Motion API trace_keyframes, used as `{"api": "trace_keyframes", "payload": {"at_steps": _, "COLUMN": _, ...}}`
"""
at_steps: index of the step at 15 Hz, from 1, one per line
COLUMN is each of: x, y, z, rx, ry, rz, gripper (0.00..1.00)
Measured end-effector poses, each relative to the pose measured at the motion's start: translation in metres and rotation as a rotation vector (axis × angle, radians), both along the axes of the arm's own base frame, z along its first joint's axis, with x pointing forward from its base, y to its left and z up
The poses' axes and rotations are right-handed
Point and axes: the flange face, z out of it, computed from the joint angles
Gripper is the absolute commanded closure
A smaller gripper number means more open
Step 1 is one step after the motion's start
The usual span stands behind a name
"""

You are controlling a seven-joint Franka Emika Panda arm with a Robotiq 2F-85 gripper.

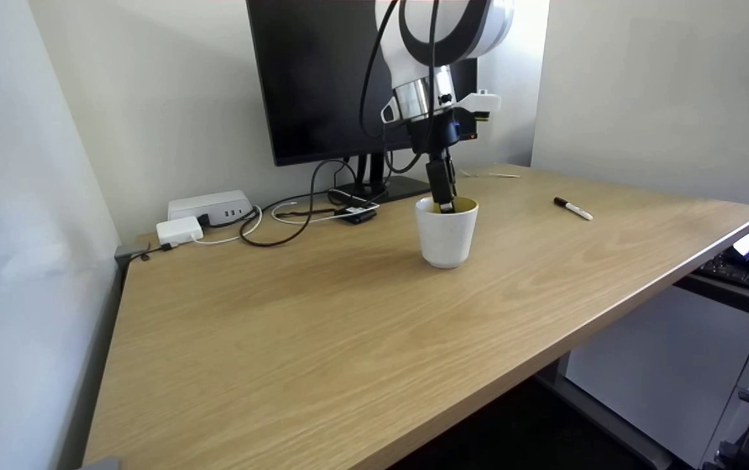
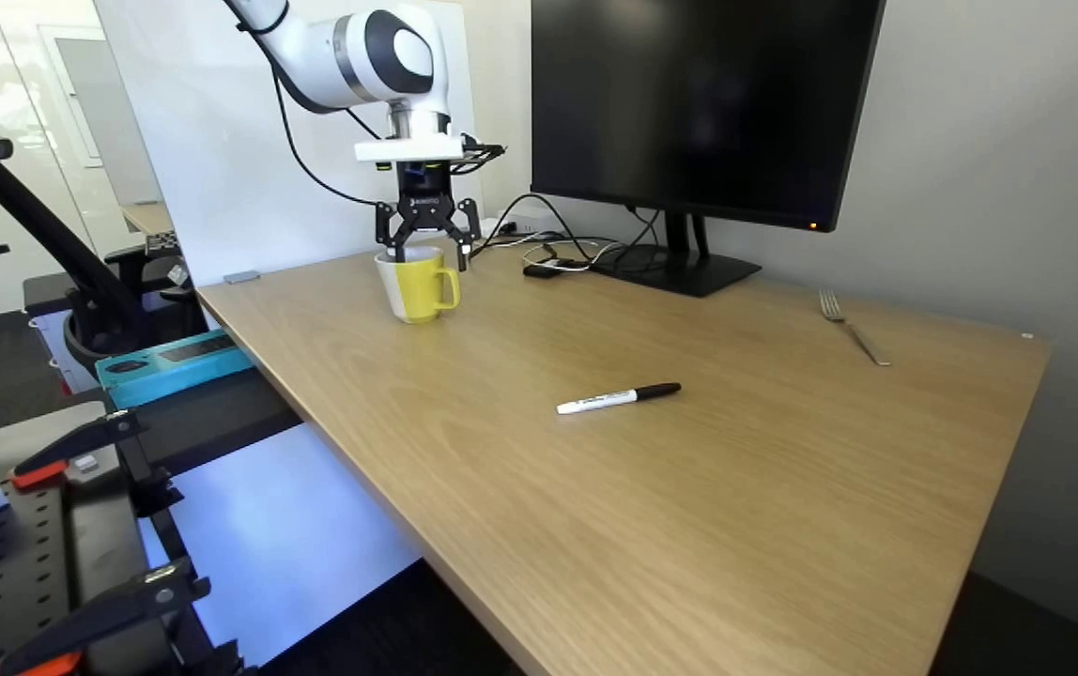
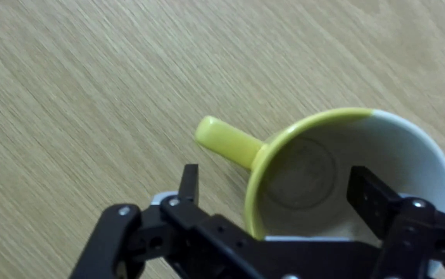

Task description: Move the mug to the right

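Yellow-and-white mug (image 2: 417,291) with a gripper (image 2: 431,254) straddling its wall, nothing held yet

It's upright on the wooden desk (image 2: 689,507), a bit left of centre in an exterior view. Jaws are spread wide: one finger (image 3: 368,201) dips inside, the other finger (image 3: 188,184) hangs outside near the handle (image 3: 228,142). Looks like neither touches the wall, but honestly the depth is hard to read from these angles. My guess is glazed ceramic: pretty light, totally stiff, kinda slick, and chippable if you slam it. I'd pinch the wall right beside the handle, squeezing gently, since the load would hang off one side and could tilt. Handle itself seems fiddlier to grab.
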Motion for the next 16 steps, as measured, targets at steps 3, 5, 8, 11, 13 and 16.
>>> {"api": "trace_keyframes", "payload": {"at_steps": 3, "x": 0.004, "y": 0.008, "z": -0.003, "rx": 0.003, "ry": -0.006, "rz": 0.002, "gripper": 0.55}}
{"api": "trace_keyframes", "payload": {"at_steps": 5, "x": 0.006, "y": 0.008, "z": -0.004, "rx": 0.004, "ry": -0.009, "rz": 0.001, "gripper": 0.69}}
{"api": "trace_keyframes", "payload": {"at_steps": 8, "x": 0.008, "y": 0.008, "z": -0.002, "rx": 0.006, "ry": -0.014, "rz": 0.001, "gripper": 0.91}}
{"api": "trace_keyframes", "payload": {"at_steps": 11, "x": 0.01, "y": 0.006, "z": 0.0, "rx": 0.004, "ry": -0.018, "rz": -0.005, "gripper": 1.0}}
{"api": "trace_keyframes", "payload": {"at_steps": 13, "x": 0.012, "y": 0.004, "z": 0.006, "rx": 0.0, "ry": -0.019, "rz": -0.014, "gripper": 0.99}}
{"api": "trace_keyframes", "payload": {"at_steps": 16, "x": 0.015, "y": -0.001, "z": 0.012, "rx": -0.012, "ry": -0.034, "rz": -0.068, "gripper": 0.97}}
